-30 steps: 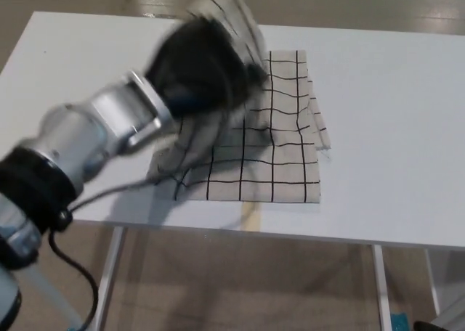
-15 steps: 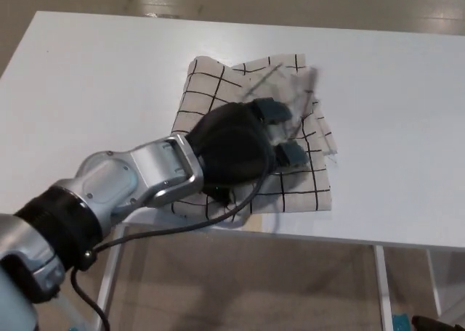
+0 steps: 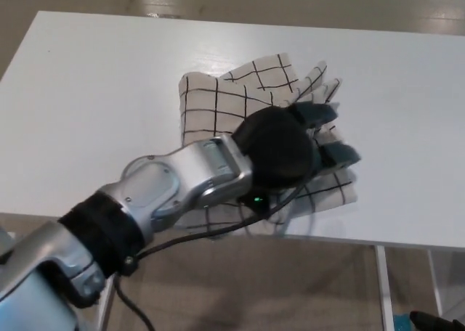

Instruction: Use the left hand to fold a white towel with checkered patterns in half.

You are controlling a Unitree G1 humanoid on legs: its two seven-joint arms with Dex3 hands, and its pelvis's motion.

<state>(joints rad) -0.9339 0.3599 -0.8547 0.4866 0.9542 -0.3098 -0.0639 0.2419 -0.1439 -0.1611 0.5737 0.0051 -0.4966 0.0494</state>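
while the black left hand (image 3: 290, 151) hovers fingers spread, holding nothing, over the soft white black-checked cloth towel (image 3: 218, 102) near the white bench's (image 3: 87, 91) front edge, its limp corners look easiest to pinch.

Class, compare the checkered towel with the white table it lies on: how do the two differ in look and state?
The towel carries a black grid on off-white; the table is plain white. The towel is soft, rumpled and doubled over in layers; the table is flat and rigid. The left hand hovers over the towel's right part, fingers spread, while the table is untouched by it. The towel reaches the table's near edge. Both are pale.
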